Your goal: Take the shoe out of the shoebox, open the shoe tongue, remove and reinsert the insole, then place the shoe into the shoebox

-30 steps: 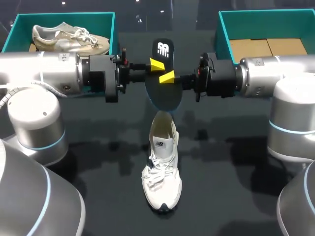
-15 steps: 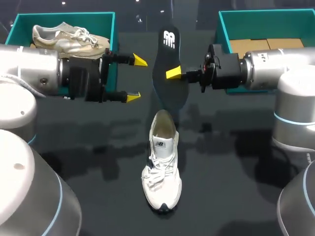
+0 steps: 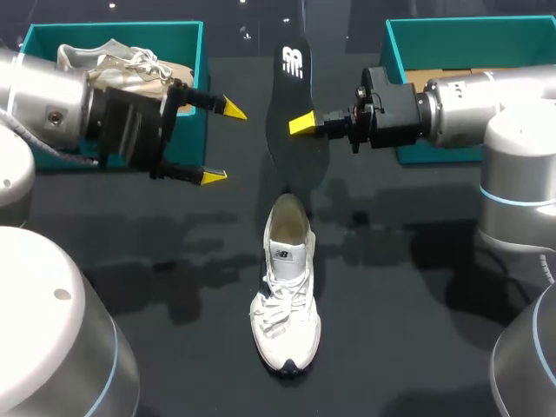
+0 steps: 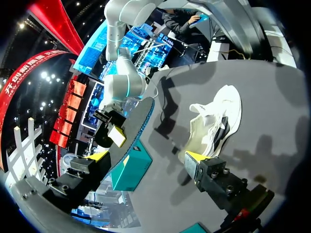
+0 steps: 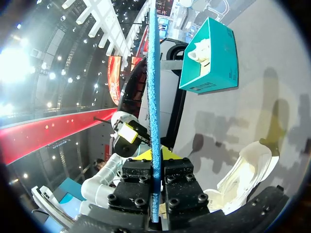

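A white shoe (image 3: 285, 295) lies on the dark table, toe toward me, tongue pulled up. Above and behind its heel the black insole (image 3: 294, 104) hangs upright in the air, my right gripper (image 3: 304, 124) shut on its edge. In the right wrist view the insole (image 5: 153, 97) shows edge-on, blue, pinched in the gripper (image 5: 155, 156), with the shoe (image 5: 243, 170) below. My left gripper (image 3: 222, 143) stands open to the left of the insole, apart from it. In the left wrist view its fingers (image 4: 195, 159) are spread wide, with the insole (image 4: 133, 128) and the shoe (image 4: 216, 121) ahead.
A teal shoebox (image 3: 196, 52) at the back left holds a second, beige shoe (image 3: 122, 69), close behind my left gripper. Another teal shoebox (image 3: 395, 52) at the back right has cardboard in its bottom. Open dark table lies on both sides of the white shoe.
My left gripper has let go of the insole, opened wide and drawn back to the left. The right gripper keeps the insole, now a little farther back.
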